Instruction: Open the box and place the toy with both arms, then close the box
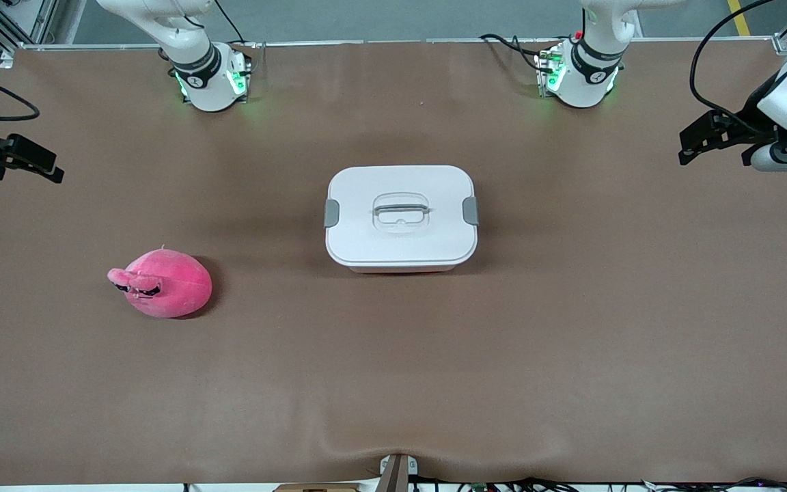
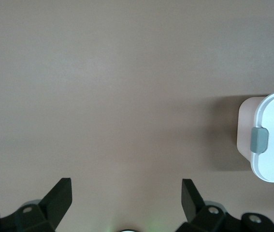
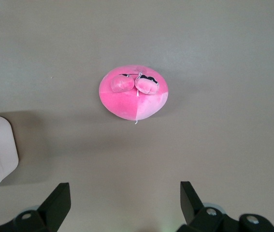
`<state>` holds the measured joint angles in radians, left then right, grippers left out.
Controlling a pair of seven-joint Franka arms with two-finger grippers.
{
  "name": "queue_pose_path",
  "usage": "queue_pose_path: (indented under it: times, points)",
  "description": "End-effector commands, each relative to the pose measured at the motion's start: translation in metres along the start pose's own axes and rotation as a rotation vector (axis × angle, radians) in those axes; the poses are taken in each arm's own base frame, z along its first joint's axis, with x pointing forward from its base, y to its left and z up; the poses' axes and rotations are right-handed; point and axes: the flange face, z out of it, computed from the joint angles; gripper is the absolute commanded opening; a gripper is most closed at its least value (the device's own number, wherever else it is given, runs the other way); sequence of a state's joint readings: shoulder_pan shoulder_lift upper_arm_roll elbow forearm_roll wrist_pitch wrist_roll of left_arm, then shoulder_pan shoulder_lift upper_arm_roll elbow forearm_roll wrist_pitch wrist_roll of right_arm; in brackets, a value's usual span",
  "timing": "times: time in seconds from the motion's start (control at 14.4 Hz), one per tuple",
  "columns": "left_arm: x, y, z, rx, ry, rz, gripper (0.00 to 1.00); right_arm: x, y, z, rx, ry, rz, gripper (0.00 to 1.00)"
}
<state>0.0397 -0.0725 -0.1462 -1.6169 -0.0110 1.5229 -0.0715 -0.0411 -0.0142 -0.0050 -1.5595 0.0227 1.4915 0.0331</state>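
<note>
Well apart from both arms' spread fingers [image 2: 65,193] sit box [image 1: 400,215] and toy [image 1: 164,283].

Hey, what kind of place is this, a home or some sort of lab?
Most likely a robotics lab: two arms are bolted to a brown covered table, with cables and metal framing at its edges. Only a closed box and a pink toy sit on it.

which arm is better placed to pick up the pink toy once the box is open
Right. The toy lies toward the right arm's end of the table, and the open right claw looks straight down on it. The left claw is up at the other end.
</note>
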Motion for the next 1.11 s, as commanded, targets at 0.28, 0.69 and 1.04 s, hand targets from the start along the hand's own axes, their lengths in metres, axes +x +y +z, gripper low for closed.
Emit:
queue_pose_path:
  times: [0.28, 0.69, 1.04]
  points:
    - [0.005, -0.004, -0.006, 0.008, 0.011, 0.006, 1.0, 0.002, -0.003, -0.002, 0.012, -0.004, 0.013, 1.0]
    - [0.028, -0.023, 0.005, 0.012, -0.003, -0.022, 1.0, 0.005, -0.005, 0.002, 0.013, -0.011, 0.01, 1.0]
    - [0.056, -0.037, 0.026, -0.013, -0.031, -0.058, 1.0, 0.005, -0.006, 0.002, 0.013, -0.013, 0.01, 1.0]
